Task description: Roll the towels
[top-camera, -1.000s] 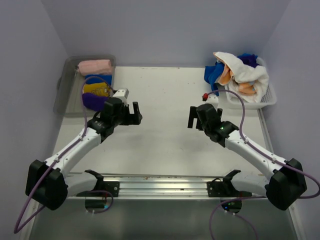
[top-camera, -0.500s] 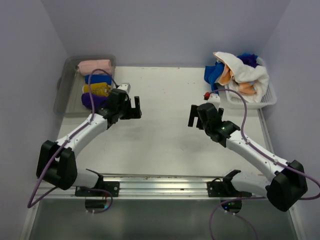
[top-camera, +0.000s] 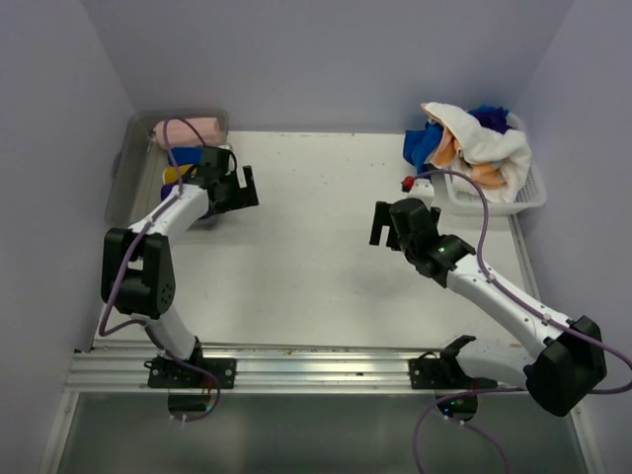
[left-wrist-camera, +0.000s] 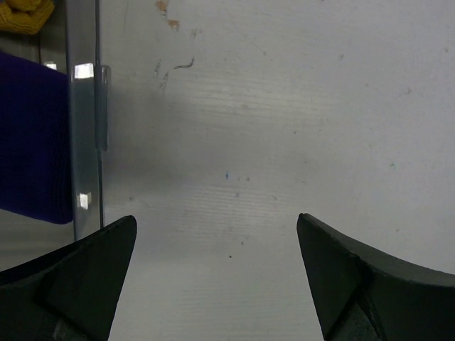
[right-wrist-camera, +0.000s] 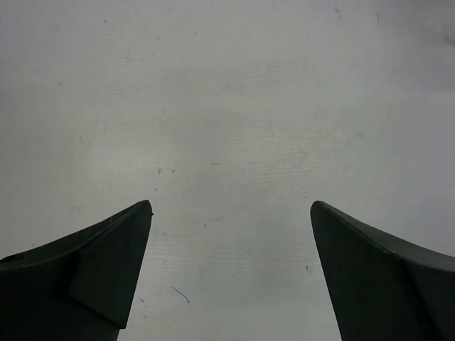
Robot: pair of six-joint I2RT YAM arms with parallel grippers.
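The left gripper (top-camera: 240, 188), wide and empty, has swung back beside the grey bin (top-camera: 120, 188) of rolled towels (top-camera: 188, 130) (purple roll (left-wrist-camera: 32, 135) nearest), while the right gripper (top-camera: 381, 225), equally wide, hovers over the table (top-camera: 316, 286), so the crumpled towels (top-camera: 484, 148) in the white basket (top-camera: 494, 205) likely come next.

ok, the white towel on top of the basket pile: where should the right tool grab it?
Probably the bunched fold at the crest of the white towel, coming straight down from above with the right tool, which is open. It lies crumpled, topmost in the white basket, so nothing covers it. The basket wall would likely hamper a side approach.
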